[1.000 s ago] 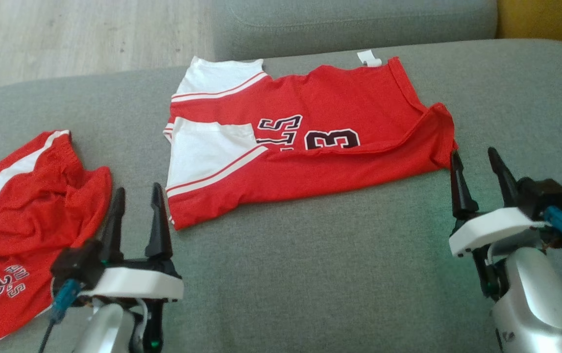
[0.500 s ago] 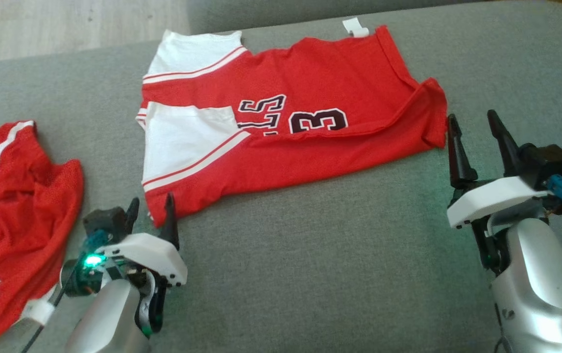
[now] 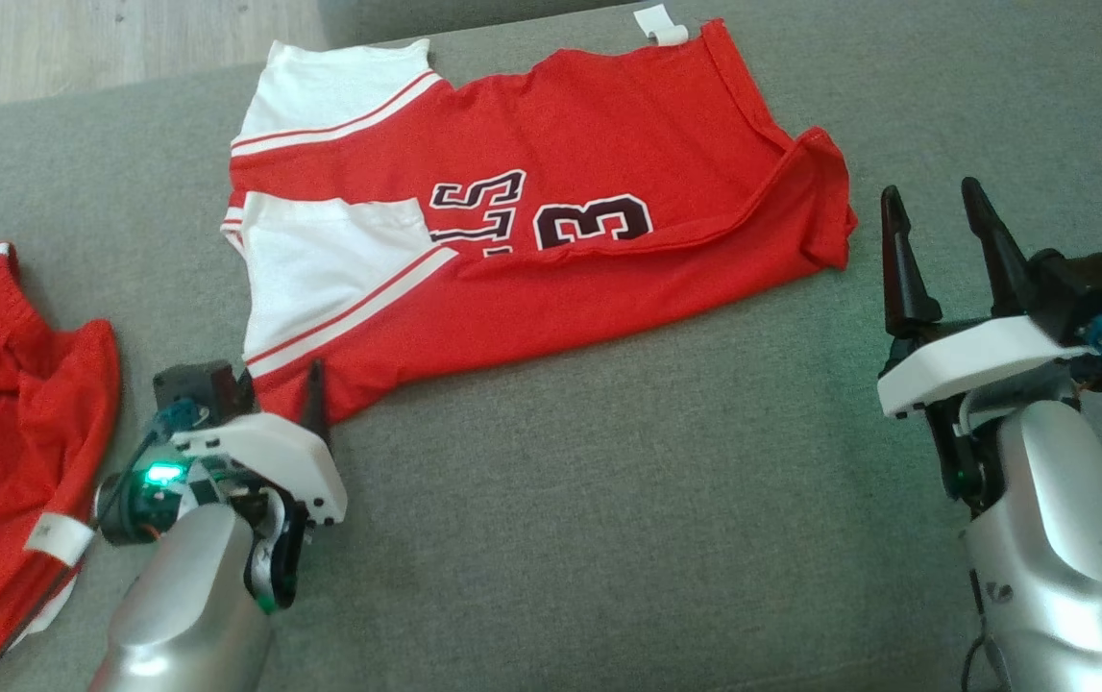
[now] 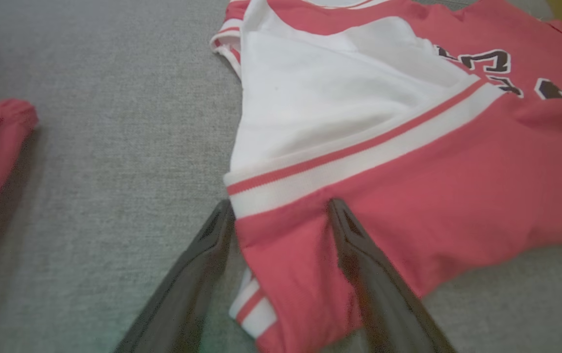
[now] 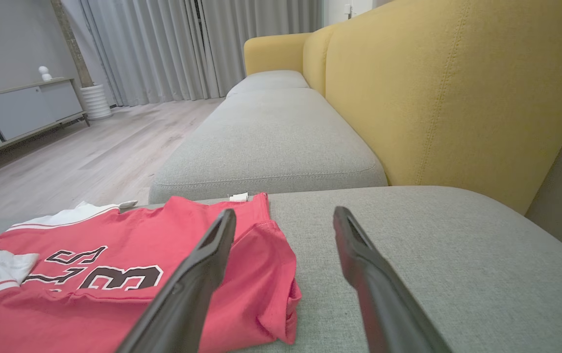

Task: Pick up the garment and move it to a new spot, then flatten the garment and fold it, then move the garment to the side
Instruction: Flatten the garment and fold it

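Jersey [image 3: 560,259] lies half-folded on the grey sofa cushion [image 3: 608,500]. Left hand [image 4: 280,203], fingers spread, straddles its near left corner, likely to pinch it; right hand [image 3: 930,189], also spread, hovers just off its right edge.

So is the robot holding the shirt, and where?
Nothing held. The left gripper sits open at a corner of the jersey; the right gripper, open, beside it.

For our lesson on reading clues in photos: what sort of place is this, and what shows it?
Probably a home living room: a grey sofa with a yellow back, long curtains, and a low cabinet on a wooden floor.
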Tool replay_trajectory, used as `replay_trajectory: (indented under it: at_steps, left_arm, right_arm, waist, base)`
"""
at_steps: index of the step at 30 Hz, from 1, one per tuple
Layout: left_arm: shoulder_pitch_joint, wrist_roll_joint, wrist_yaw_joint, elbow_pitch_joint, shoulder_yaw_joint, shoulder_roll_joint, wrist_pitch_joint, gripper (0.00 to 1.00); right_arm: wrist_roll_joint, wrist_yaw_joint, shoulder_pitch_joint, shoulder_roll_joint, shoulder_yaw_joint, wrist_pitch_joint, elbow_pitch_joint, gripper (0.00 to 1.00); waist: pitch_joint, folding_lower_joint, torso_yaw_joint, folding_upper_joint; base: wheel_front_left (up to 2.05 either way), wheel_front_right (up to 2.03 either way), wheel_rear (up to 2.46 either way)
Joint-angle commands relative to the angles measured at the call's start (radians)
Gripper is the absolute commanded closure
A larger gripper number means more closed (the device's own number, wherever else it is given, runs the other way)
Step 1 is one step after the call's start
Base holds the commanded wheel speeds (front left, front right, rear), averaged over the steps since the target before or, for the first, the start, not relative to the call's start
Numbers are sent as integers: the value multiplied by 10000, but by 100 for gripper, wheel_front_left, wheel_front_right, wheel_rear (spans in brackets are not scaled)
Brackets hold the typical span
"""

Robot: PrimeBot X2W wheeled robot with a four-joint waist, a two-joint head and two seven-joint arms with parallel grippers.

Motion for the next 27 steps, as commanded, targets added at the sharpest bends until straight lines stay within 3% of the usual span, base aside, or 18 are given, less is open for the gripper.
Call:
replay_trajectory:
  at_steps: [1, 2, 3, 14, 17, 21, 27]
  left_arm:
    - [-65, -45, -98, 161, 163, 248, 253, 35]
    - [-82, -113, -150, 123, 206, 231, 177, 81]
    - [-95, -159, -176, 74, 246, 223, 73, 100]
    - [-377, -7, -302, -1113, 443, 253, -2063, 100]
    - [-476, 90, -373, -1535, 413, 254, -2579, 100]
    - [-474, -112, -952, -1986, 258, 125, -2817, 100]
    - [-397, -5, -999, -2085, 37, 109, -2882, 100]
  right_arm:
    - [85, -7, -344, 79, 218, 42, -383, 0]
    - [105, -7, -372, 76, 184, 39, -393, 0]
    - [196, -7, -393, 94, 94, 38, -391, 0]
    - [124, -7, -487, 201, -488, 709, 142, 0]
    - [-255, -7, -626, 292, -817, 1318, 765, 0]
    - [-559, -7, -1024, 423, -1567, 1870, 1747, 0]
    - [-385, -7, -1821, 453, -1855, 2026, 3476, 0]
  waist:
    - [14, 0, -38, 0]
    - [17, 0, -54, 0]
    - [11, 0, -62, 0]
    - [-203, 0, 290, 0]
    - [-221, 0, 457, 0]
    - [-205, 0, 653, 0]
    - [-113, 0, 969, 0]
  base:
    - [0, 0, 0]
    - [0, 0, 0]
    - [0, 0, 0]
    - [0, 0, 0]
    - [0, 0, 0]
    - [0, 0, 0]
    - [0, 0, 0]
